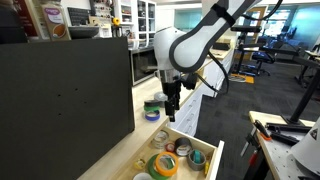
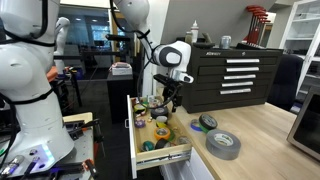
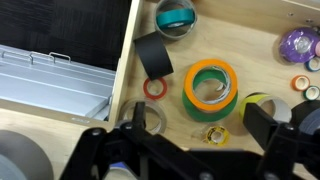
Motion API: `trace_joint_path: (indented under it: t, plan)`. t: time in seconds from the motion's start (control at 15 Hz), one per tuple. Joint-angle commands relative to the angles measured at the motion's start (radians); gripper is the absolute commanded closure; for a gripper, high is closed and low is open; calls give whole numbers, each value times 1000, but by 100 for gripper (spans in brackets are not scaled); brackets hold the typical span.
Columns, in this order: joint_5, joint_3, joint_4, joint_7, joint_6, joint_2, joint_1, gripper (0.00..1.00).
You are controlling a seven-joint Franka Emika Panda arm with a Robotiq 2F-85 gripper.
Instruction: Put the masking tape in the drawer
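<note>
The masking tape (image 3: 210,84) is a tan-orange ring with a pale core. It lies flat on a wider green roll inside the open light-wood drawer (image 3: 250,60). It also shows in both exterior views (image 1: 163,163) (image 2: 161,130). My gripper (image 3: 200,125) is open and empty, with its black fingers spread above the drawer, away from the tape. In both exterior views the gripper (image 1: 172,108) (image 2: 168,103) hangs over the drawer (image 1: 213,158) (image 2: 165,155), apart from the tape.
The drawer holds several other rolls: black (image 3: 155,52), teal (image 3: 176,17), purple (image 3: 298,42), yellow-black (image 3: 262,103), and a small red ring (image 3: 154,88). On the counter lie a grey roll (image 2: 222,143) and a green roll (image 2: 207,123). A black cabinet (image 2: 232,78) stands behind.
</note>
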Motion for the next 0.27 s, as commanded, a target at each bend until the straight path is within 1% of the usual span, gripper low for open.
trace_joint_path:
  t: [0.0, 0.07, 0.2]
  plan:
    - [-44, -35, -74, 59, -17, -129, 5, 0]
    - [-13, -16, -21, 12, -3, -52, -2, 0]
    - [-15, -18, -23, 14, -3, -65, -4, 0]
